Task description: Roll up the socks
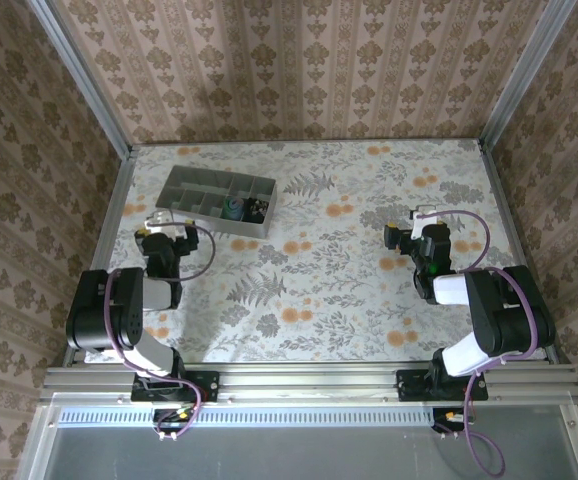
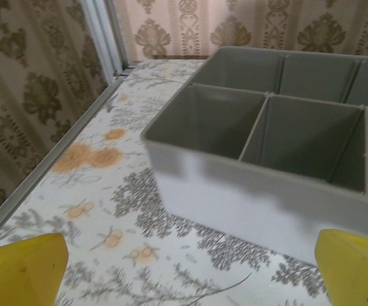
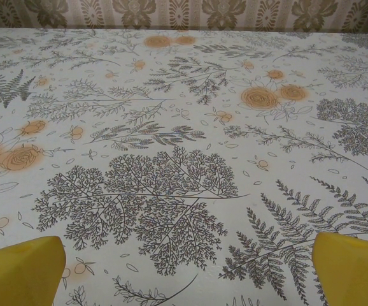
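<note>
Looking down on a floral worktop point(image 1: 319, 290) carrying a grey compartment tray point(image 1: 209, 222) at far left. Finding the left fingers point(image 2: 18, 268) spread wide, empty, hovering just beside the tray's corner, probably poised for reaching in. Finding the right fingers point(image 3: 18, 268) likewise spread, empty, waiting over bare cloth, well apart. Spotting the socks point(image 1: 234, 208) bunched inside the tray's right-hand compartments, too small for judging whether rolled.

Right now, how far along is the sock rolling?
Done: unclear. Two dark bundles, probably the soft fabric socks, lie inside the grey plastic tray, too small to tell if rolled. In hand: nothing; the left gripper and right gripper stand open and empty. Left: possibly all rolling.
</note>
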Robot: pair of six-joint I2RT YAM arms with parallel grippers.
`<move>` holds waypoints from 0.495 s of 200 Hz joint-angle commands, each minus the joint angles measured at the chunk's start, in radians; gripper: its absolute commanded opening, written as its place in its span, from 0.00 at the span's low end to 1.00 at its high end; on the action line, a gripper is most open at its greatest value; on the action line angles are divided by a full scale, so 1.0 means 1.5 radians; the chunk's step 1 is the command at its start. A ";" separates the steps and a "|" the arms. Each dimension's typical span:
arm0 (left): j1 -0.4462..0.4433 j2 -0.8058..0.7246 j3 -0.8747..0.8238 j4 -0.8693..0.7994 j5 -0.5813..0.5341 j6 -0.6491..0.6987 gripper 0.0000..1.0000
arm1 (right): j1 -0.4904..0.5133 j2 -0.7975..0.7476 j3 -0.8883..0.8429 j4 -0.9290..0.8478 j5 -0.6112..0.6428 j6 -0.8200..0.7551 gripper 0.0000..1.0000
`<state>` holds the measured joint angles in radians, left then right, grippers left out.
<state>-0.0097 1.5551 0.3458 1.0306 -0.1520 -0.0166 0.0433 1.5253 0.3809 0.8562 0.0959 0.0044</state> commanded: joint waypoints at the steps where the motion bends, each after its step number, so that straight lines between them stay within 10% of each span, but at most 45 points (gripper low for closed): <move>1: 0.004 -0.003 0.013 -0.046 0.035 0.019 1.00 | -0.005 0.003 0.017 0.000 -0.007 0.007 1.00; 99: 0.005 -0.003 0.013 -0.047 0.036 0.019 1.00 | -0.018 0.008 0.029 -0.021 -0.031 0.018 1.00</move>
<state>-0.0097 1.5551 0.3550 0.9668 -0.1150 -0.0059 0.0383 1.5253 0.3820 0.8539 0.0948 0.0048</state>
